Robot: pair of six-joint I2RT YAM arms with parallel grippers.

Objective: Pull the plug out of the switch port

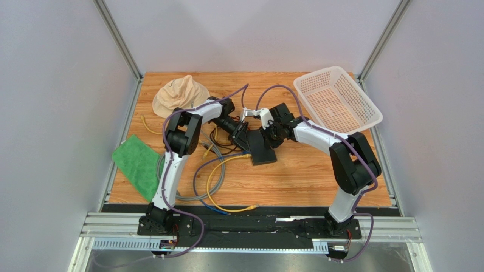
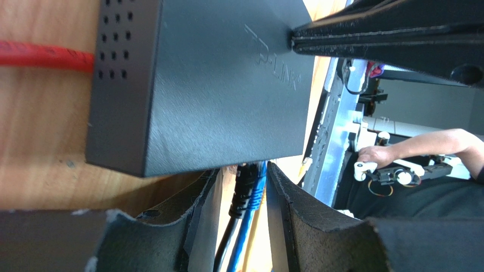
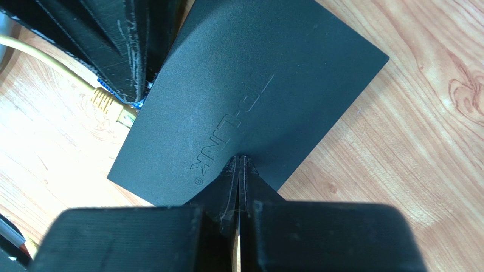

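**Left wrist view:** the switch [image 2: 216,96] is cropped by the top edge. Its port face is turned away, so the sockets holding the black plug [image 2: 243,190] and blue plug [image 2: 258,178] are unseen. The red cable [image 2: 40,55] is cropped at left.

**Right wrist view:** the blue plug is mostly hidden behind the left gripper [image 3: 145,79].

**Top view:** the plugs are too small to separate.

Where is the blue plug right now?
In the left wrist view, the blue plug sits plugged into the switch, beside a black plug, between the fingers of the left claw.
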